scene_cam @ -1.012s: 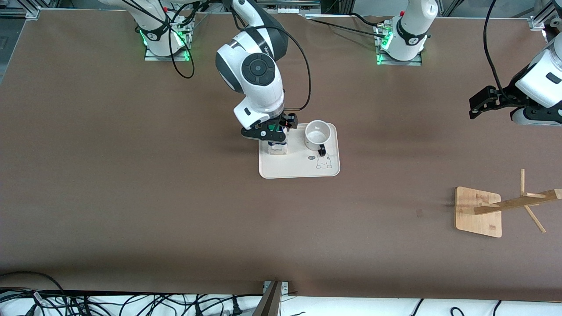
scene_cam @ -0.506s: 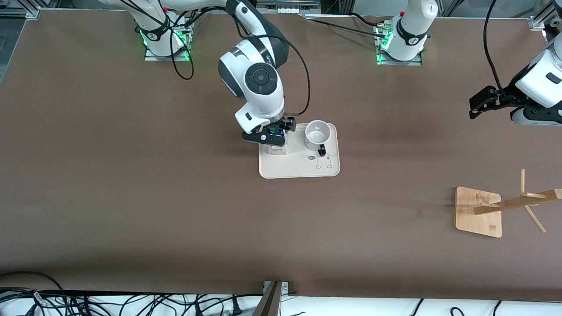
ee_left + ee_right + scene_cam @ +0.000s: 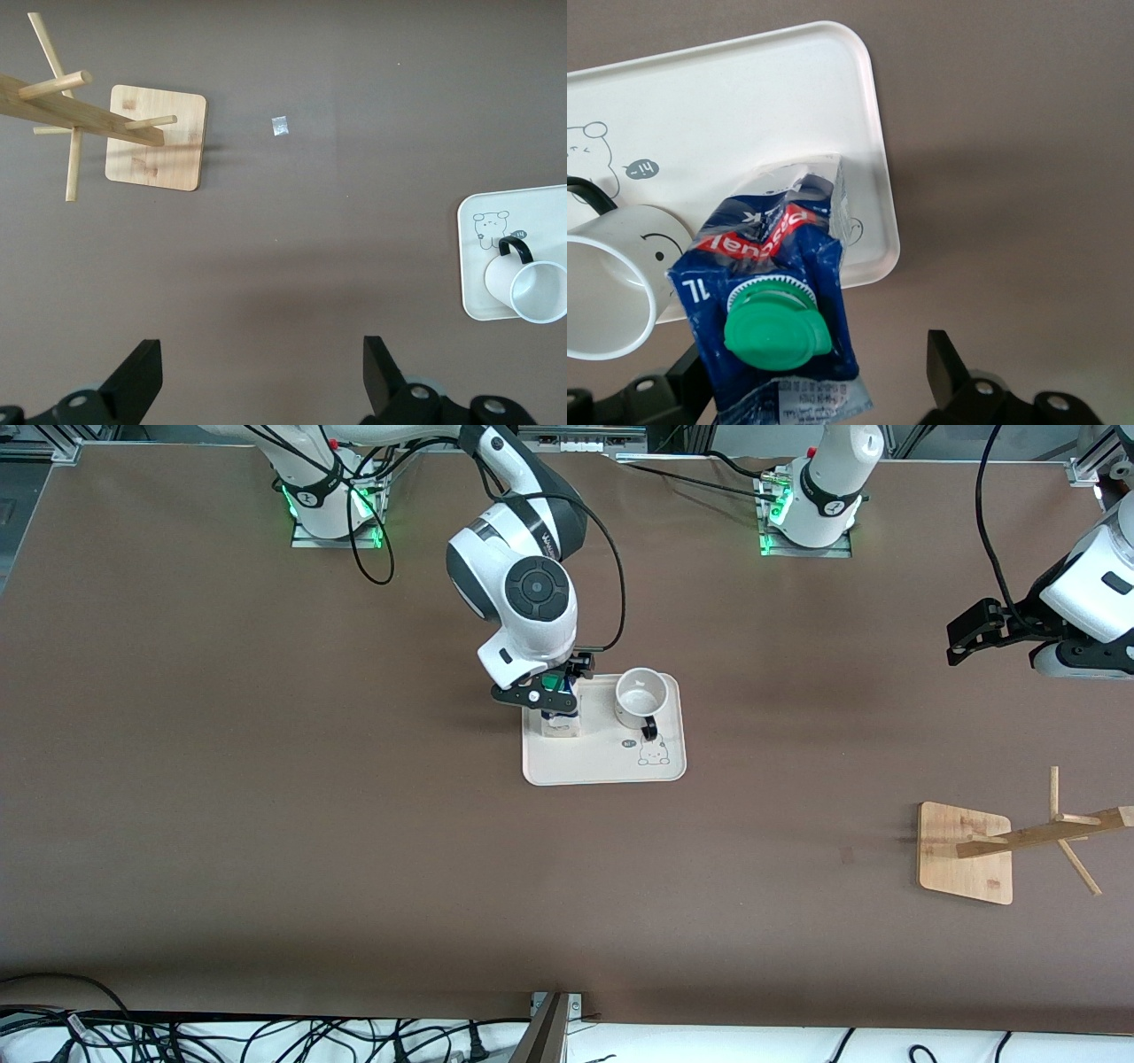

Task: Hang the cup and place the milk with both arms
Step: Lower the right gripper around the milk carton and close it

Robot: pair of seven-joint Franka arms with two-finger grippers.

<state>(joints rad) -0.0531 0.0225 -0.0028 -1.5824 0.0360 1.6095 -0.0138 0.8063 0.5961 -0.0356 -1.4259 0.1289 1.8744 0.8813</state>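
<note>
The milk stands on the cream tray, on the side toward the right arm's end. Its blue top and green cap sit between the spread fingers of my right gripper, close to one finger; the gripper is open and grips nothing. The cup, white with a black handle, stands upright on the same tray beside the milk. My left gripper hangs open and empty over bare table at the left arm's end, waiting.
A wooden peg rack on a square bamboo base stands toward the left arm's end, nearer the front camera than the tray. The left wrist view shows the rack and the tray with the cup. Cables run along the front edge.
The right arm's wrist has shifted a little toward the left arm's end while its gripper stays at the milk's top, still open. The left arm has not moved.
</note>
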